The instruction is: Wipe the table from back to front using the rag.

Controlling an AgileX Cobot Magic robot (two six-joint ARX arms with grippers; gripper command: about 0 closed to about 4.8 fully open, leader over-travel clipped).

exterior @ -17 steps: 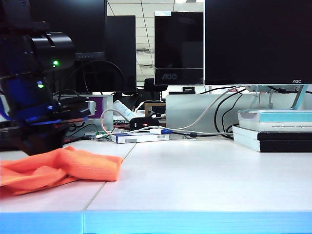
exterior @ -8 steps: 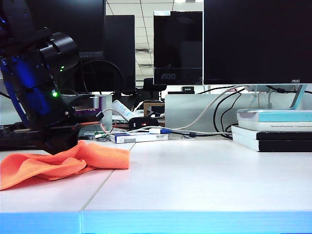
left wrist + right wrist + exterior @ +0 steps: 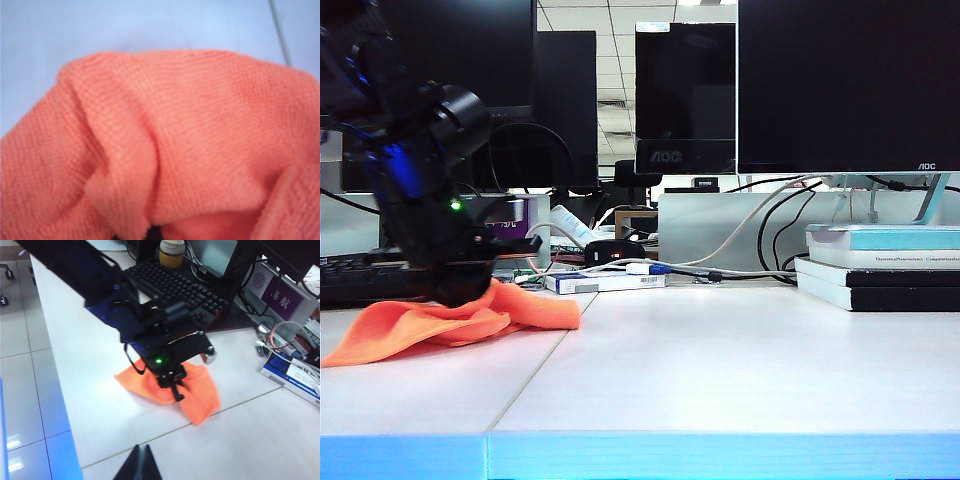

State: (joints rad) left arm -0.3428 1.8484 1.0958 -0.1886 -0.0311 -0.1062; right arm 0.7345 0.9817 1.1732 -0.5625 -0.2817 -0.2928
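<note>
Left gripper (image 3: 172, 385) clamped on crumpled orange microfibre rag (image 3: 450, 320), near white matte table's (image 3: 720, 370) back edge. Right gripper (image 3: 139, 462) pressed together, raised above table.

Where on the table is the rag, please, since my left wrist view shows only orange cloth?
Observer: The rag lies on the left part of the table, towards the back, just in front of a black keyboard.
Operator: Is the left gripper holding it?
Observer: Yes, the left gripper is shut on a bunched fold, pointing down.
Operator: And the right gripper?
Observer: The right gripper hangs above bare table nearer the front, fingertips together, holding nothing.
</note>
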